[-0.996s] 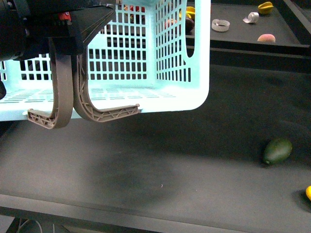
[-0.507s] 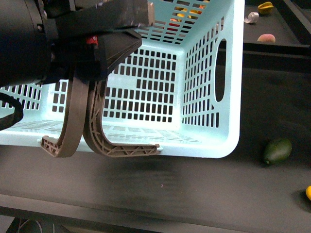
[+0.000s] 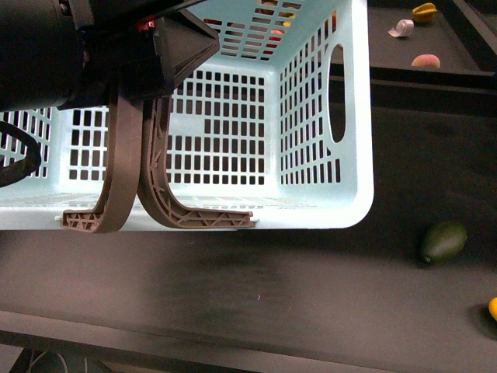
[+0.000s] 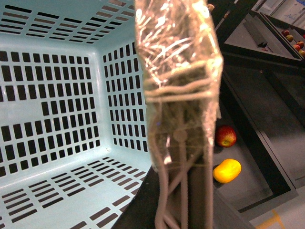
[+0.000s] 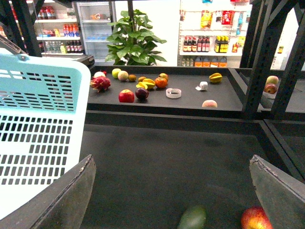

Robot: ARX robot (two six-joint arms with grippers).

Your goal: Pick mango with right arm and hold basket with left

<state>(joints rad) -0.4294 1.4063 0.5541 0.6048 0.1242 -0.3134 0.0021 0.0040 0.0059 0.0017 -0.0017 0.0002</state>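
Note:
The pale turquoise basket [image 3: 318,116] hangs above the dark table, filling the upper left of the front view. My left gripper [image 3: 167,58] is shut on its two grey-brown swing handles [image 3: 124,163], which curve down the near wall. In the left wrist view a film-wrapped finger [image 4: 178,71] presses the handles [image 4: 183,191] beside the basket's slotted inside [image 4: 57,119]. The yellow mango [image 4: 227,170] lies past the basket next to a red apple [image 4: 226,136]. Only a sliver of the mango [image 3: 493,308] shows at the front view's right edge. My right gripper [image 5: 171,160] is open over bare table, holding nothing.
A dark green egg-shaped fruit [image 3: 443,241] lies on the table at the right, also low in the right wrist view [image 5: 193,218] beside a red apple [image 5: 255,219]. The back shelf [image 5: 224,98] carries several fruits and a white tape roll [image 5: 173,93]. Black frame posts [image 5: 259,57] stand at the right.
Over the last second the basket came lower and nearer, then shifted slightly left and up. My left arm fills more of the view. The green fruit has not moved.

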